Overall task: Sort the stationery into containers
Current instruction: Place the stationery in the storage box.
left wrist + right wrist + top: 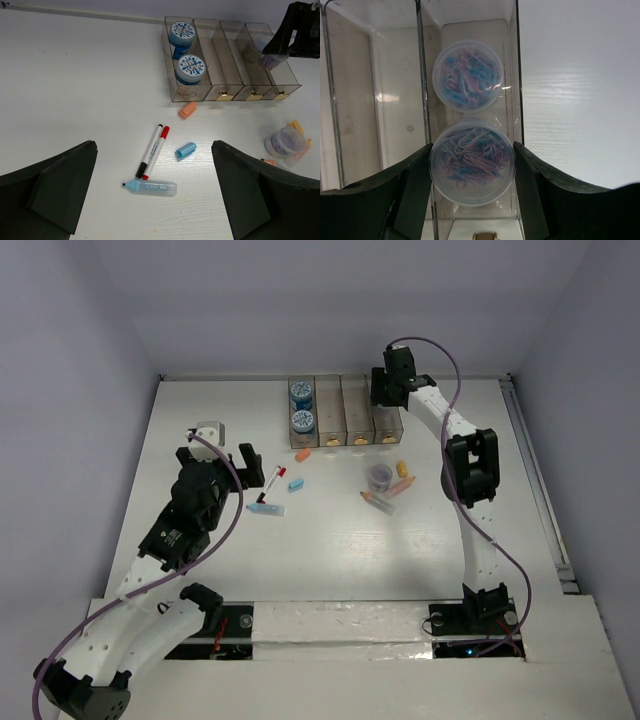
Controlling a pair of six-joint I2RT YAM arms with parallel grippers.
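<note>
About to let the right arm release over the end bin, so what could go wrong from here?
1. The paper-clip tub in the right tool looks nearly as wide as the end bin; it may catch on a wall and tip.
2. It sits close to the tub already inside and could land on it.
3. Withdrawing, the tool's fingers might nudge the bin walls.

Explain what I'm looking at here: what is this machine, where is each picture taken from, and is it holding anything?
Two robot arms are bolted to a white table. One picture looks down from above; the other two come from cameras on each wrist. The right hand grips a clear tub of paper clips over the rightmost bin, where another tub already sits. The left hand is open and empty, above two markers, a blue highlighter and its cap. Two blue-topped rolls fill the leftmost bin.
</note>
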